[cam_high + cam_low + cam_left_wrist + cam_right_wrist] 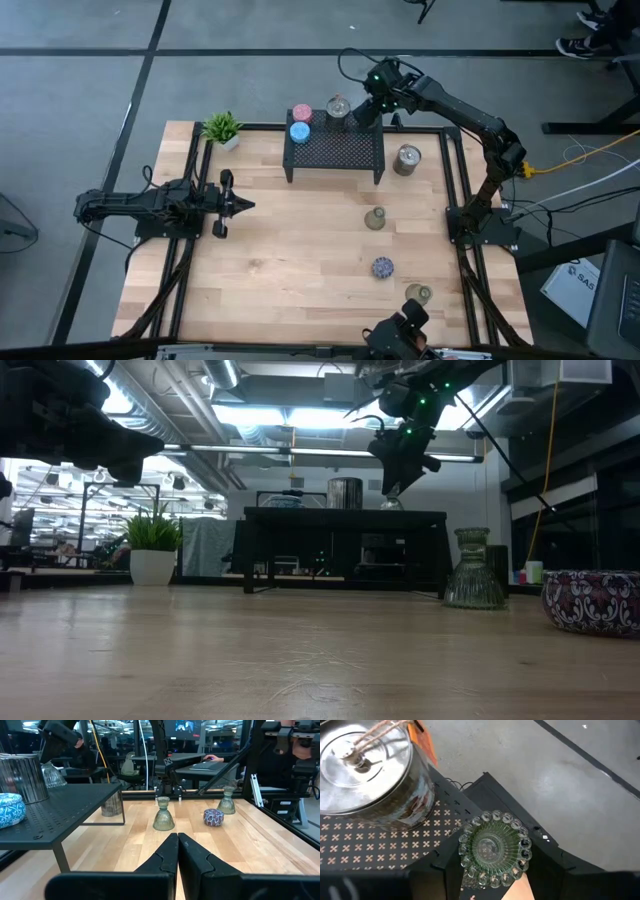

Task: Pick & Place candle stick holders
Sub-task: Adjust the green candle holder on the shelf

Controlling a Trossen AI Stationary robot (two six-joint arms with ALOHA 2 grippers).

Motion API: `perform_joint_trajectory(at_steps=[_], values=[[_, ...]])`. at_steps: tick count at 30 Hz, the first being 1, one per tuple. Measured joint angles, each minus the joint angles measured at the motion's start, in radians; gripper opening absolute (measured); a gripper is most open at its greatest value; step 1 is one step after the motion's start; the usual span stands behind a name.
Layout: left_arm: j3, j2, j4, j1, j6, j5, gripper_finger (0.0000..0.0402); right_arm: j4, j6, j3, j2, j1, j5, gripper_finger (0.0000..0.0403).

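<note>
Right gripper (362, 112) over rack (335, 150) corner, fingers narrowly parted around green glass holder (495, 847), crowded by silver holder (367, 770); left gripper (243, 206) closed.

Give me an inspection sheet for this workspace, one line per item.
Surface: wooden table, black frame around it.
Job's things: on the rack, a pink holder, a blue holder, a silver holder and a glass holder at its far right corner; on the table, a silver tin, an olive holder, a speckled holder and another olive holder.
Clutter: potted plant at the far left corner.
Grippers: left gripper shut, empty, well above the table's left side; right gripper over the glass holder, fingers around it.
Cables: yellow and white cables hanging in the air at right.
Surroundings: grey floor, desks beyond.
</note>
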Motion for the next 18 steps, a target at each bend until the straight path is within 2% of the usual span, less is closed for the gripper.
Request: perform_joint_trajectory(at_steps=[18], values=[[0.000,0.000,0.000,0.000,0.000,0.000,0.0008,-0.026,0.003,0.000,0.000,0.000,-0.015,0.0199]])
